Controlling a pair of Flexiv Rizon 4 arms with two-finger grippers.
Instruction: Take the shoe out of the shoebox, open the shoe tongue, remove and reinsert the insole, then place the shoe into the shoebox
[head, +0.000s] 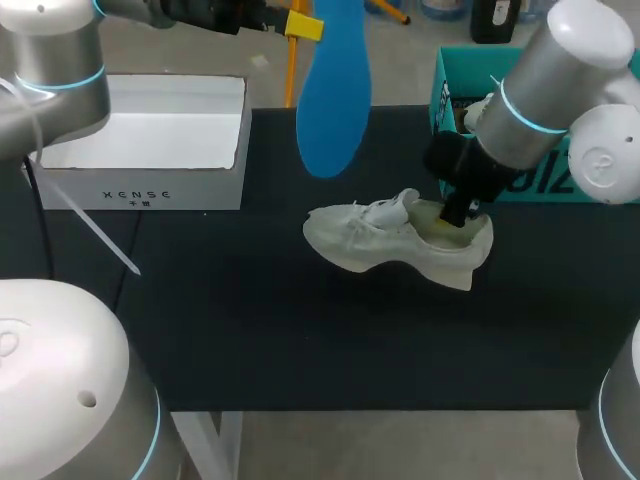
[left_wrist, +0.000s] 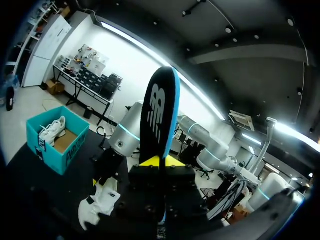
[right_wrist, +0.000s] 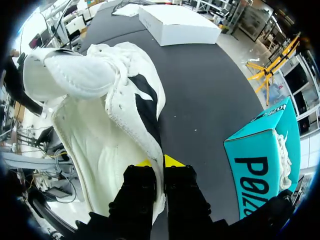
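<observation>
A white shoe (head: 400, 240) is upright over the middle of the black table. My right gripper (head: 462, 215) is at its heel opening. In the right wrist view that gripper (right_wrist: 159, 162) is shut on the edge of the shoe's (right_wrist: 115, 110) collar, one finger inside and one outside. The tongue (right_wrist: 65, 75) is folded forward, away from the opening. My left gripper (head: 305, 25) is high over the table's far side, shut partway along the blue insole (head: 335, 90), part of which hangs down. From the left wrist, the insole (left_wrist: 159, 115) stands up from the gripper (left_wrist: 160, 161).
An open white shoebox (head: 150, 190) stands at the back left, nothing visible inside it. A teal box (head: 455, 75) sits at the back right behind my right arm; the left wrist view shows another shoe in this teal box (left_wrist: 70, 150). The near table edge runs across the front.
</observation>
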